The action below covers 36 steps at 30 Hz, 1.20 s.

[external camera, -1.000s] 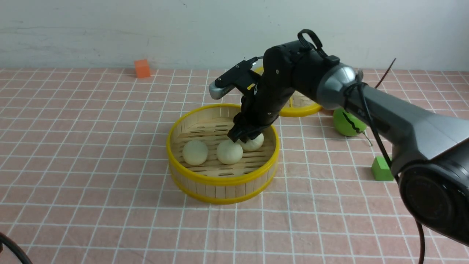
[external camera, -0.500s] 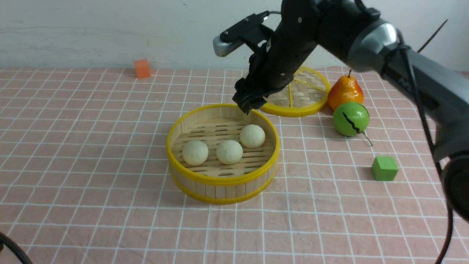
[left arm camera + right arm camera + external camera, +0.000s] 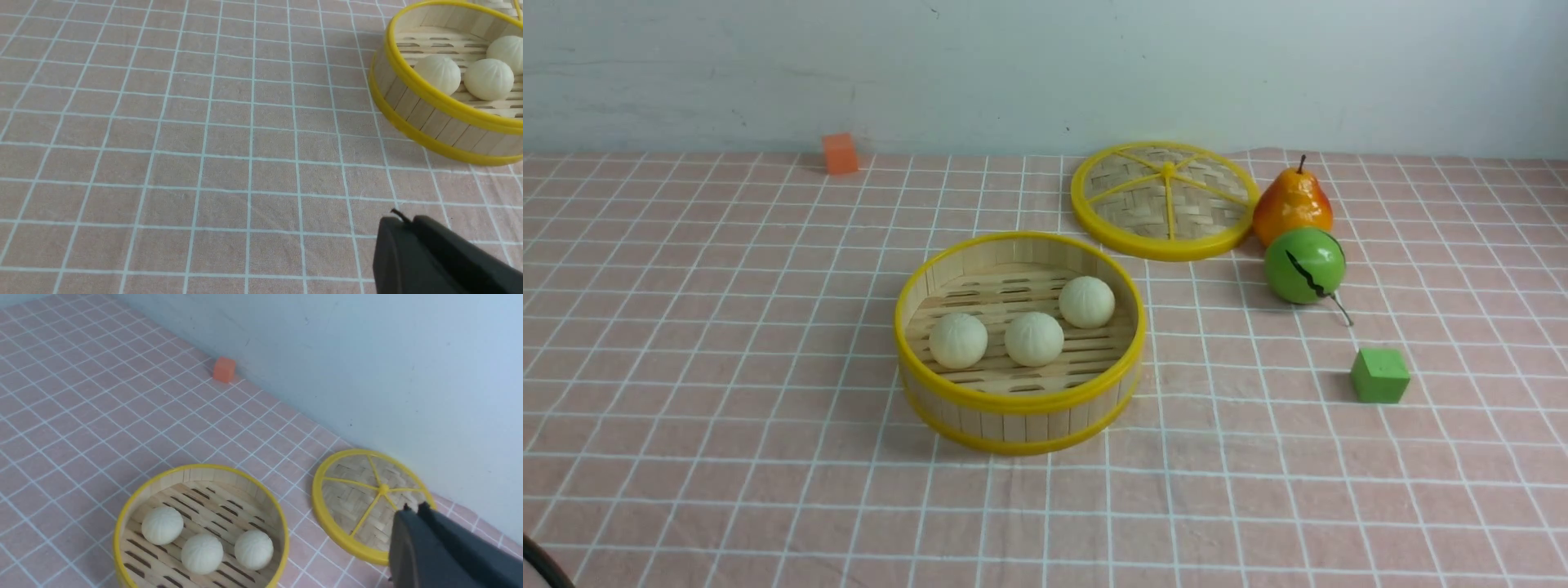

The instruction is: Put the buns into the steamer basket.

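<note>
In the front view, three pleated buns (image 3: 1034,339) sit apart on the slatted floor of the bamboo steamer basket (image 3: 1021,402), at the centre of the frame. The woven lid (image 3: 1131,204) lies upper right. Left pincer (image 3: 410,221) and right pincer (image 3: 414,512) each have their fingertips together.

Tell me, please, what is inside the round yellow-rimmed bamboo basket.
Three round cream-white buns rest on its slatted floor; the slats directly beneath them are hidden.

Three buns (image 3: 1034,339) sit in the steamer basket (image 3: 1019,402). Behind the basket, to its right, lies the woven disc (image 3: 1168,201); the cube (image 3: 1380,376) stands right of the basket.
</note>
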Available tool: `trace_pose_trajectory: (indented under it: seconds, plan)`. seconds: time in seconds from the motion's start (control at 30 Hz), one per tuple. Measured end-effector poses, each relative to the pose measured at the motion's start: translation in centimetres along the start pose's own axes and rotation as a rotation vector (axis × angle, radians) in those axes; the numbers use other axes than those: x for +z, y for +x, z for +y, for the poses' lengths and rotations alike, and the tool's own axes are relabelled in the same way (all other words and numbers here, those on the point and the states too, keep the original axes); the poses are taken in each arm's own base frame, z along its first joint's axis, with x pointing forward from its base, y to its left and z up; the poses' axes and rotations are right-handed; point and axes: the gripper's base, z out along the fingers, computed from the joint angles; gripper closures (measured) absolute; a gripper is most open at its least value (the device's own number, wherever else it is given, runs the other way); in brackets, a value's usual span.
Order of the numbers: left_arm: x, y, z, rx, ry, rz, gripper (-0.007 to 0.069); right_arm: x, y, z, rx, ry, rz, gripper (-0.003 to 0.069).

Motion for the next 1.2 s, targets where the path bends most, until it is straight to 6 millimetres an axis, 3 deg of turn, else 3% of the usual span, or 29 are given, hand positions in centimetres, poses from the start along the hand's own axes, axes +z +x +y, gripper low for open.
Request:
trace_pose_trajectory:
  seconds: [0.07,0.17,0.2,0.23,0.3,0.37,0.4,0.47,0.57,0.8,0.97,1.1,1.2]
  plan:
    - [0.0,0.0,0.0,0.0,0.0,0.0,0.0596,-1.4,3.5,0.5,0.001,0.015,-0.033,0.0679]
    - [0.0,0.0,0.0,0.0,0.0,0.0,0.0596,-2.7,10.3,1.6,0.007,0.033,-0.064,0.0679]
    - [0.0,0.0,0.0,0.0,0.0,0.0,0.0596,-2.7,10.2,1.6,0.008,0.037,-0.081,0.0679]
    - [0.0,0.0,0.0,0.0,0.0,0.0,0.0596,-3.6,14.5,2.3,0.031,0.045,-0.098,0.0679]
    - [0.0,0.0,0.0,0.0,0.0,0.0,0.0595,-4.4,18.2,2.8,0.078,0.057,-0.131,0.0678]
    - [0.0,0.0,0.0,0.0,0.0,0.0,0.0591,-5.9,23.3,3.5,0.156,0.076,-0.174,0.0676]
    - [0.0,0.0,0.0,0.0,0.0,0.0,0.0589,-5.9,23.2,3.5,0.158,0.078,-0.182,0.0676]
    - [0.0,0.0,0.0,0.0,0.0,0.0,0.0587,-7.1,26.8,4.0,0.184,0.09,-0.204,0.0673]
    - [0.0,0.0,0.0,0.0,0.0,0.0,0.0586,-8.7,30.1,4.6,0.19,0.101,-0.27,0.0671]
    - [0.0,0.0,0.0,0.001,-0.001,0.0,0.058,-11.9,30.0,4.4,0.353,0.109,-0.543,0.0669]
    - [0.0,0.0,0.0,0.001,-0.002,0.002,0.0573,-12.8,29.8,4.3,0.371,0.108,-0.625,0.0668]
    - [0.0,0.1,0.0,0.001,-0.003,0.004,0.0568,-13.0,29.7,4.3,0.244,0.153,-0.636,0.0664]
    - [0.0,0.1,0.0,0.001,-0.003,0.004,0.0568,-13.1,29.5,4.2,0.03,0.254,-0.631,0.066]
